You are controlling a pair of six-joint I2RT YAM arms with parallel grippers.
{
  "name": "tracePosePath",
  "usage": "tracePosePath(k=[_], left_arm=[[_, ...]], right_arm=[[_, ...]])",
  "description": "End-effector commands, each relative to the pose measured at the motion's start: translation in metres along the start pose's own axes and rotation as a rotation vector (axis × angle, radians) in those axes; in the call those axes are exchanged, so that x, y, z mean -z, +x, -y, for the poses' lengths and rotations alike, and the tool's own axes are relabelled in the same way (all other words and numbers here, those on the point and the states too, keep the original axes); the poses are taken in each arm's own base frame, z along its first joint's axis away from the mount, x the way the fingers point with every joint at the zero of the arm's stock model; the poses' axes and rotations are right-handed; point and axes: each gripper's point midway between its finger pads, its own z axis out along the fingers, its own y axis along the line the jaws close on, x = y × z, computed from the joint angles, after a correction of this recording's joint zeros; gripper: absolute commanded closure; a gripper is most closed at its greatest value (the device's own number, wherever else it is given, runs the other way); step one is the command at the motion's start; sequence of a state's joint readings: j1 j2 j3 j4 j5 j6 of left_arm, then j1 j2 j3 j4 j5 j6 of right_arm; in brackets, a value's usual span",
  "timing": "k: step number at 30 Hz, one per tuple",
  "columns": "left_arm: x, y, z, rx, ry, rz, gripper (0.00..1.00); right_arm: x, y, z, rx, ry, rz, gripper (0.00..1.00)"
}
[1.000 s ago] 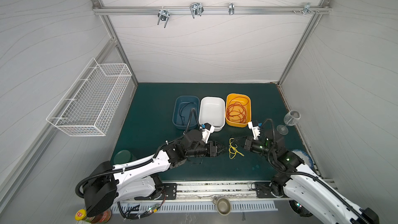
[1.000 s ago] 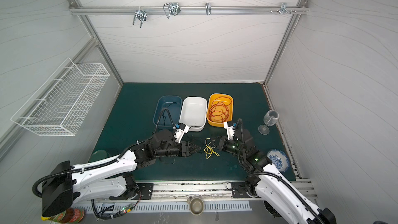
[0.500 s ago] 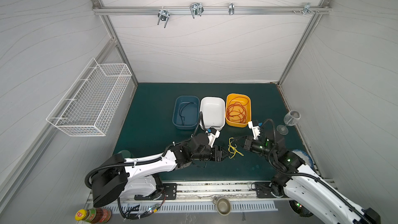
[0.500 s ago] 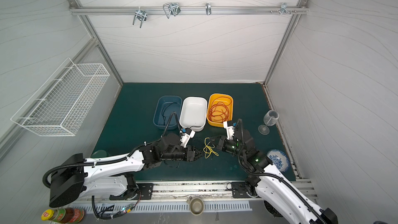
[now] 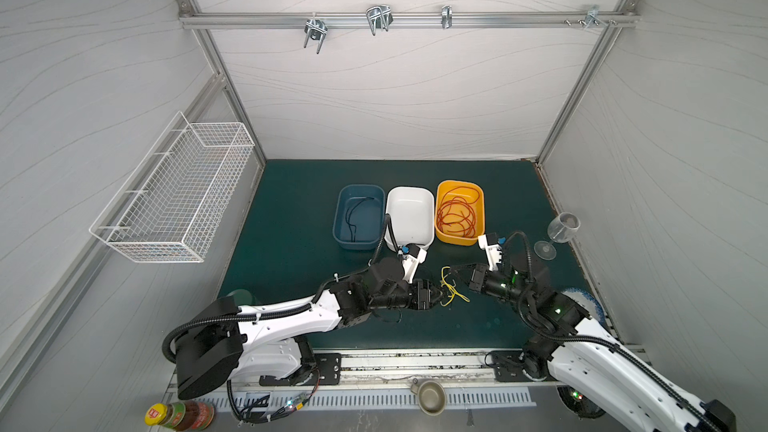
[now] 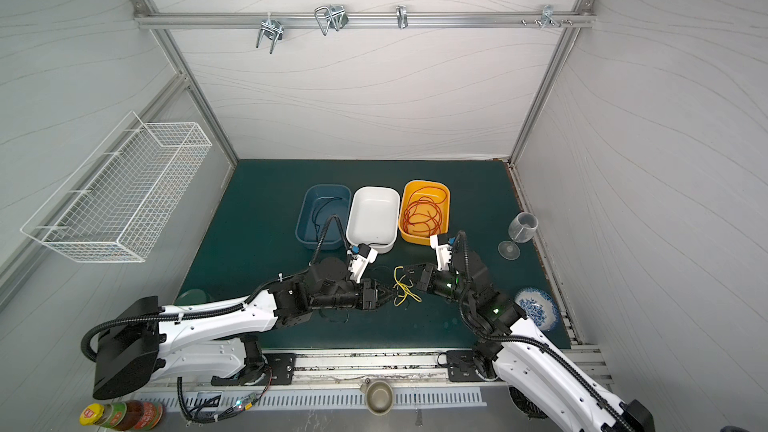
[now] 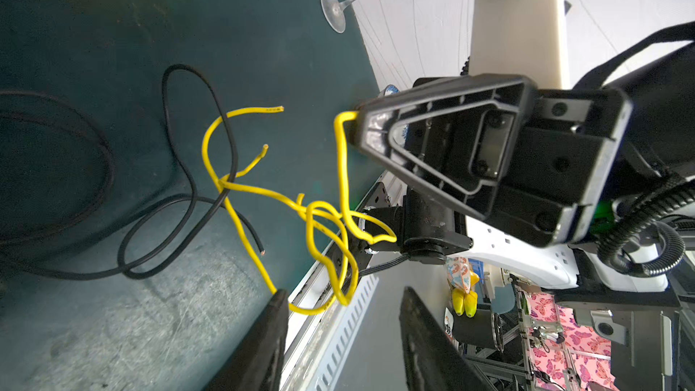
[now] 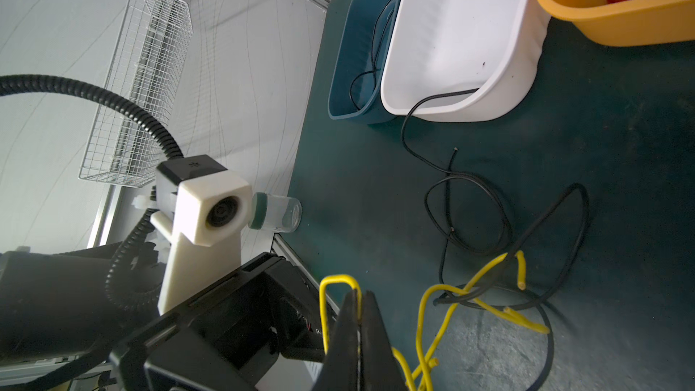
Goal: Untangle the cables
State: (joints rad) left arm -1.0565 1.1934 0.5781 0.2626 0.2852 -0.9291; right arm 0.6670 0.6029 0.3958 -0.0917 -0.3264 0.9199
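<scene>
A tangle of yellow cables [image 5: 451, 290] [image 6: 403, 288] hangs and lies between my two grippers at the front middle of the mat. My right gripper [image 8: 361, 295] [image 5: 454, 270] is shut on a bent loop of a yellow cable [image 8: 443, 295], holding it up. My left gripper [image 7: 344, 295] [image 5: 442, 295] is open, its jaws either side of the tangle's lowest loop [image 7: 319, 306], one finger [image 7: 270, 317] touching a strand. Black cables [image 7: 188, 182] [image 8: 470, 182] lie looped on the mat, crossing the yellow ones. Red cables [image 5: 457, 214] lie coiled in the orange bin [image 5: 439, 201].
A blue bin [image 5: 338, 218] holding a black cable and a white bin [image 5: 409, 201] stand in a row with the orange one behind the grippers. A wine glass [image 5: 559, 230] and a patterned bowl [image 5: 582, 305] are at the right edge. A green-lidded jar [image 5: 239, 297] sits front left.
My left arm has reached to the right until its open jaws straddle the yellow tangle, and they have narrowed a little. The right gripper has kept its hold and place.
</scene>
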Motion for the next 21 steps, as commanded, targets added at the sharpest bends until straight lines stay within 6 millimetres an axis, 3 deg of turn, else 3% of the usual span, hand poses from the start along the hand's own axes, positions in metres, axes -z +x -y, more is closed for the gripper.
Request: tracePosePath(k=[1, 7, 17, 21], left_arm=[[-0.005, -0.009, 0.018, -0.014, 0.045, 0.023, 0.56], [-0.015, -0.005, 0.019, -0.034, 0.026, -0.012, 0.70], [-0.008, -0.004, 0.012, -0.063, -0.029, -0.014, 0.98], [-0.004, -0.002, 0.008, -0.071, -0.040, -0.018, 1.00]], right_arm=[[0.004, -0.007, -0.013, 0.007, -0.022, 0.023, 1.00], [0.005, -0.006, -0.019, 0.015, -0.028, 0.021, 1.00], [0.007, -0.006, -0.018, 0.023, -0.024, 0.026, 1.00], [0.008, -0.006, -0.017, 0.026, -0.016, 0.029, 1.00]])
